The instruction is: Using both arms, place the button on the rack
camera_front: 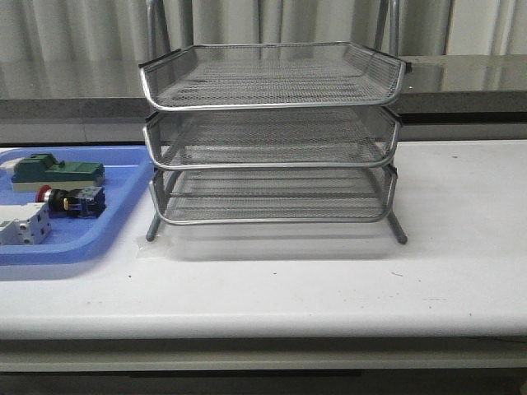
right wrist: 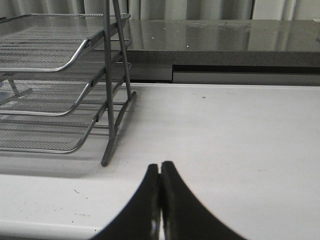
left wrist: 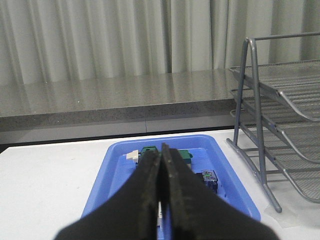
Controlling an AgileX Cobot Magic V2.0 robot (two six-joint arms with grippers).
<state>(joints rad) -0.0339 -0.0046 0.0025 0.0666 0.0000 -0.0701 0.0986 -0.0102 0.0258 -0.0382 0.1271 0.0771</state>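
Button (camera_front: 72, 200) lying in the blue tray (camera_front: 82, 245) on the bench (camera_front: 329, 288), left of the rack (camera_front: 272, 136), beyond the left gripper (left wrist: 161, 172) with fingers pressed closed and empty, right gripper (right wrist: 160, 190) fingers also closed, held level well above bench height, short of the bench.

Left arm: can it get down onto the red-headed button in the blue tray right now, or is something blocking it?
Probably yes. The left gripper is held level and shut, short of the blue tray, nothing between. The button lies uncovered, but the green part and the white block crowd it. The jaws must open first.
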